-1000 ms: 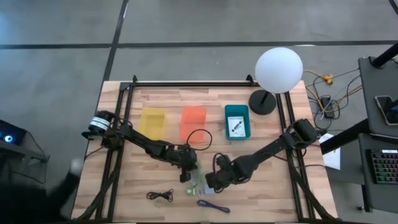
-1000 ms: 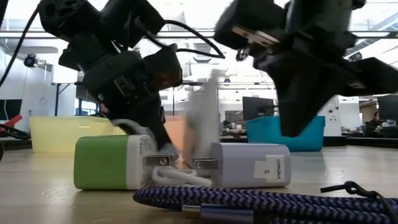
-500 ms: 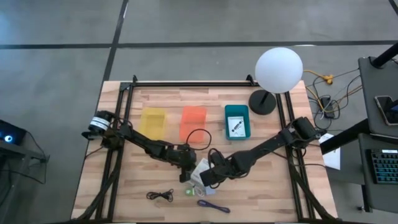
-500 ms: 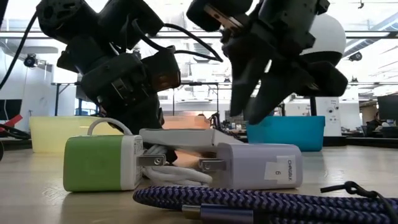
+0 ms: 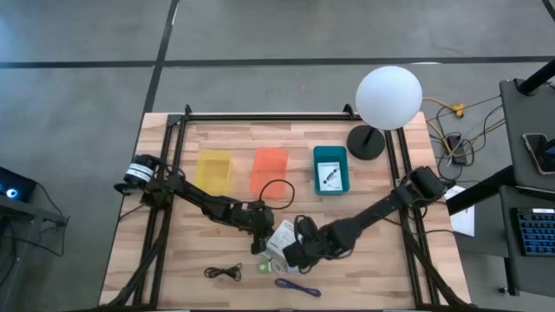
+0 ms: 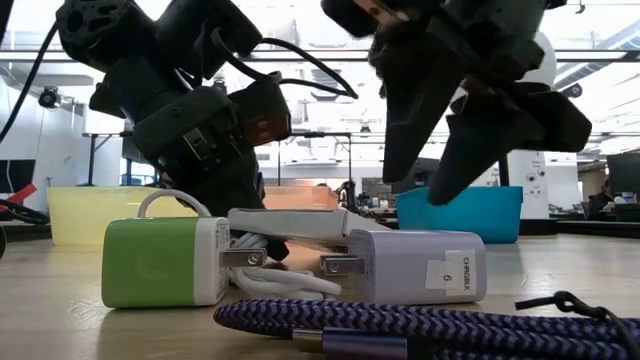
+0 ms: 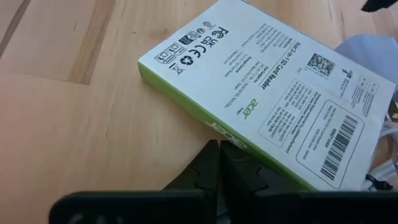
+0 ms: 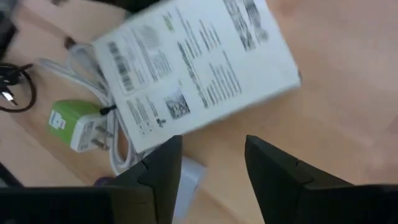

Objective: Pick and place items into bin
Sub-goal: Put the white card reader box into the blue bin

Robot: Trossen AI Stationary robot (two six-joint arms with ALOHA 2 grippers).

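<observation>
I've got both arms crowded over the front middle of the wooden slatted desk (image 5: 173, 199), right on the little heap of items. My right claw (image 8: 208, 168) hangs just above the flat white printed cardboard box (image 8: 199, 68), its two dark fingers spread apart with nothing between them; I judge that's the stance for coming down on the lavender charger. The box lies tilted because it sits across the pile, propped on the lavender blocky plug charger (image 6: 415, 268) and the coil of white cord (image 6: 285, 283), not flat on the wood. The left claw (image 7: 217, 171) sits low at the box's green edge with its fingers pressed together, empty, and to my eye it's there to brace or nudge the box so it doesn't skate away. Beside the lavender one stands the green blocky plug charger (image 6: 165, 262), prongs facing prongs, the cord running between them, so lifting one could drag the others. In front, nearest the low camera, the purple braided cable (image 6: 400, 335) lies on its own, and the thin black cord (image 5: 224, 272) is off toward the left arm's side, well apart from the heap. Farther back wait the yellow plastic bin (image 5: 213, 171), the orange plastic bin (image 5: 269, 170) and the teal plastic bin (image 5: 330, 169), the teal one already holding a flat white box or card with a dark picture printed on it. The white globe lamp on a black base (image 5: 388, 97) stands at the far right corner, out of the way.
</observation>
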